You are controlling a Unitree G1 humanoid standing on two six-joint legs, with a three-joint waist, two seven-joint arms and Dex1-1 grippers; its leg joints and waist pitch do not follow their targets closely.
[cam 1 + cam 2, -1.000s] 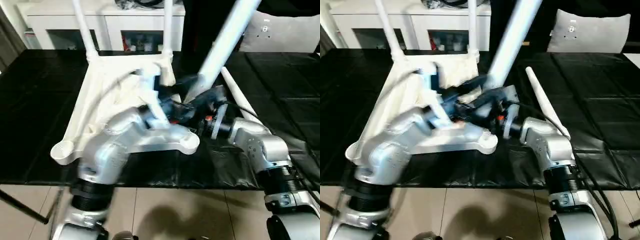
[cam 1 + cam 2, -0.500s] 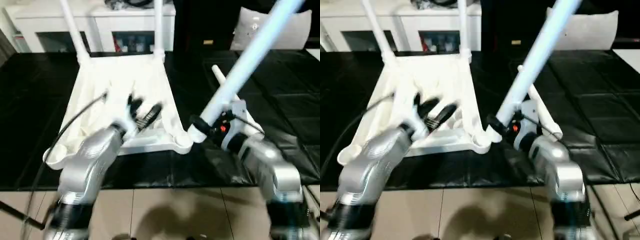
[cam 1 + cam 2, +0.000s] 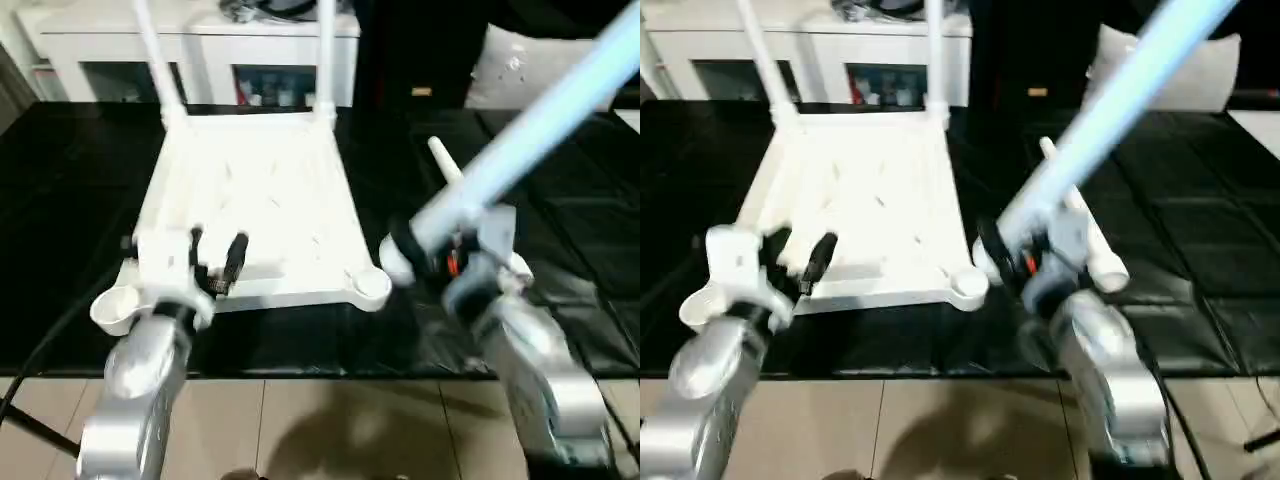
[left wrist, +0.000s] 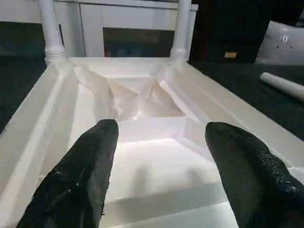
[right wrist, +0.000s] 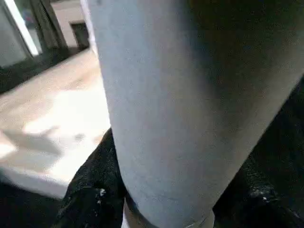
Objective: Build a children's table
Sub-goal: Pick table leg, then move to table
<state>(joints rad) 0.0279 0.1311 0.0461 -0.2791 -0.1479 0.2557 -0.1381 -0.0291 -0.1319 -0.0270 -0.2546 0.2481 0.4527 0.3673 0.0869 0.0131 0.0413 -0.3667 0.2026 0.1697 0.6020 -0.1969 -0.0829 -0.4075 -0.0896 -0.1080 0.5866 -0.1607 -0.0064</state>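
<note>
We are holding our left fingers [image 4: 90, 175] spread and empty over the ribbed underside of the table top [image 3: 250, 200], which is lying upturned on the black tabletop [image 3: 60, 200]. Our right fingers [image 5: 90, 194] are clamping a white leg [image 3: 530, 140]; its long axis is slanting up and away from them.

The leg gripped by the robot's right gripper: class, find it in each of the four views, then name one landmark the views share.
Left eye view: the held leg slants from centre right to the upper right corner.
Right eye view: it slants from the centre up to the top edge.
Left wrist view: not in it.
Right wrist view: it looms close, spanning the frame between the black fingers.
Shared landmark: the upturned tabletop.
</note>
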